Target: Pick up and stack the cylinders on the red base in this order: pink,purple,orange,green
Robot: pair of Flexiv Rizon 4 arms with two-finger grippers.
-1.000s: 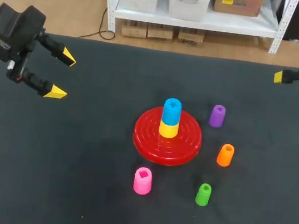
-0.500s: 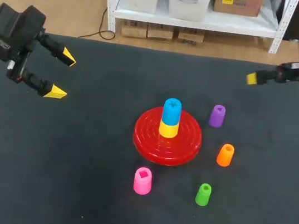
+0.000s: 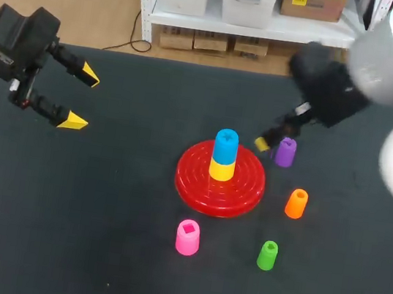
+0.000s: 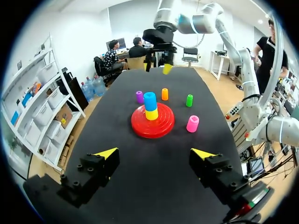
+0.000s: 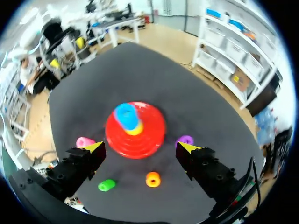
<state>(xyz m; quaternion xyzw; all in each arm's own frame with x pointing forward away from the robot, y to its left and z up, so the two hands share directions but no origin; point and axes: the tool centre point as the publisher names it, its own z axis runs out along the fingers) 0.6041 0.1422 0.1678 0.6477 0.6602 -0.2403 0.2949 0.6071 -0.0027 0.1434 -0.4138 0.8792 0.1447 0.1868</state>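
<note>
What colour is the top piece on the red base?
The top piece is blue, sitting on a yellow piece. The head view shows it best.

Black-covered table (image 3: 94,235) bearing, near its middle, a yellow cylinder (image 3: 221,171) that stands upright with a blue cylinder (image 3: 226,141) stacked directly on top of it, the two touching and aligned in one column.

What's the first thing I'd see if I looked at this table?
Probably the big red base in the middle of the table, with a blue cylinder stacked on a yellow cylinder at its centre. Next comes the bulky right arm reaching in from the far right, its open right gripper close to the purple cylinder.
</note>
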